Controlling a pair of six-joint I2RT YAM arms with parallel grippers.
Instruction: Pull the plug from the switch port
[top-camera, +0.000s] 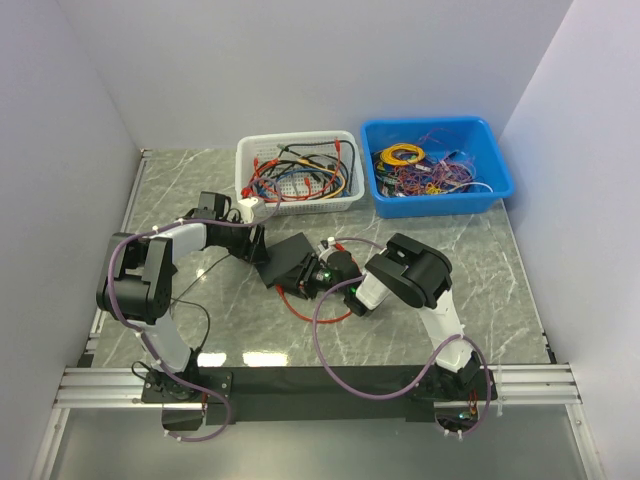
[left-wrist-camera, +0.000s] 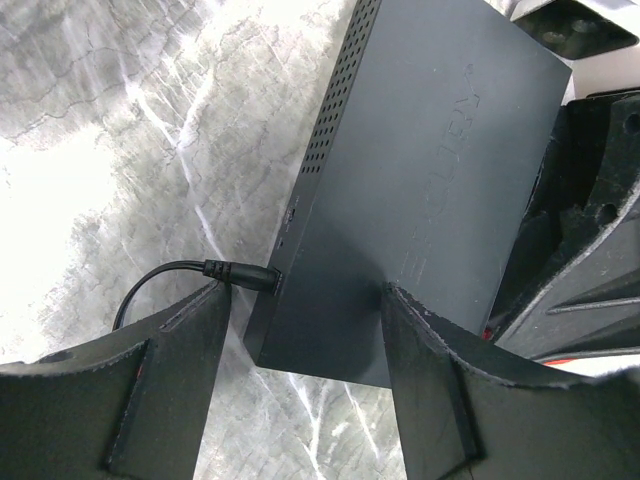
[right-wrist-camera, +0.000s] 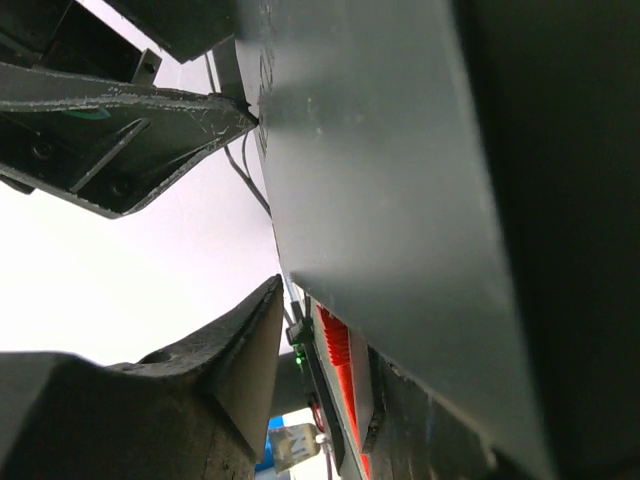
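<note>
**Task state.** The switch (top-camera: 290, 258) sits tilted near the centre of the table (top-camera: 480, 290), between the two arms. In the left wrist view a black plug (left-wrist-camera: 243, 272) with a thin cord is seated in the switch's side wall. In the right wrist view a red connector (right-wrist-camera: 335, 350) occupies a port beside a green light. No plug has been withdrawn, so the extraction itself is judged wholly outstanding.

**Grippers.** The left gripper (left-wrist-camera: 303, 291), at 9 o'clock of the switch, is spread. Its fingers straddle the corner of the box, with the black plug just beside one tip, and nothing is pinched. The right gripper (top-camera: 332, 272), at 4 o'clock, has the red connector between its part-open fingers, at the edge of the box.

**Containers.** A white mesh basket (top-camera: 300, 205) stands at 12 o'clock of the switch and holds a tangle of red, black and yellow cables (top-camera: 300, 175). A blue bin (top-camera: 437, 205) stands at 1 o'clock, just beside the basket, and holds a heap of yellow, purple and red wires (top-camera: 425, 170).
</note>
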